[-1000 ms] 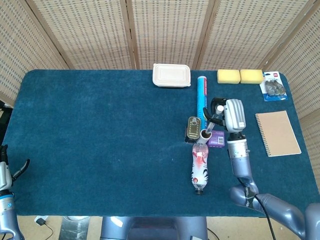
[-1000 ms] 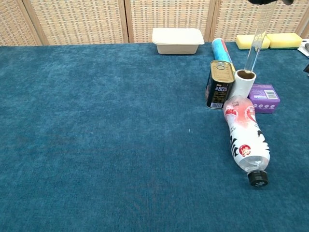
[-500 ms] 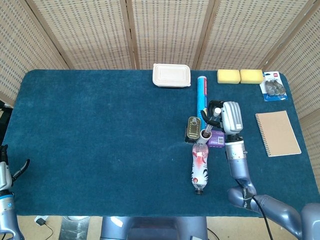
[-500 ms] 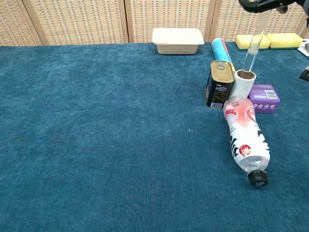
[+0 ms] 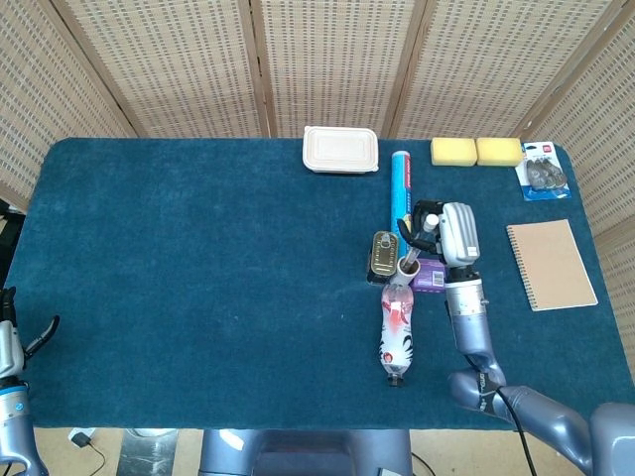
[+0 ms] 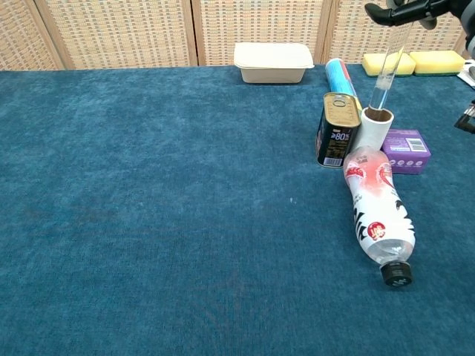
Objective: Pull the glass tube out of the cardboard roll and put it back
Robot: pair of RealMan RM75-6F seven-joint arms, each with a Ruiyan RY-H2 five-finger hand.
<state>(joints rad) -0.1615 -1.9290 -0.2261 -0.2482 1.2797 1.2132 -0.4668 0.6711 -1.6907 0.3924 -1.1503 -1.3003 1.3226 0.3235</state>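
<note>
A white cardboard roll [image 6: 373, 129] stands upright between a tin can and a purple box; in the head view the roll [image 5: 408, 268] shows from above. My right hand [image 6: 407, 10] at the top edge of the chest view pinches the top of a clear glass tube [image 6: 386, 67]. The tube hangs nearly upright, its lower end just inside the roll's open mouth. From the head camera, the right hand [image 5: 444, 231] hovers over the roll. My left hand [image 5: 12, 342] stays at the table's near left corner, fingers apart, holding nothing.
A tin can [image 6: 338, 129] and a purple box [image 6: 405, 150] flank the roll. A plastic bottle [image 6: 378, 211] lies in front of it. A blue tube [image 6: 340, 74], a white lidded container [image 6: 272, 61], yellow sponges [image 6: 415, 63] and a notebook [image 5: 551, 263] lie behind and right.
My right hand has barely moved with the glass tube, and the tube's lower end is still at the roll's mouth. The left hand has not moved.
</note>
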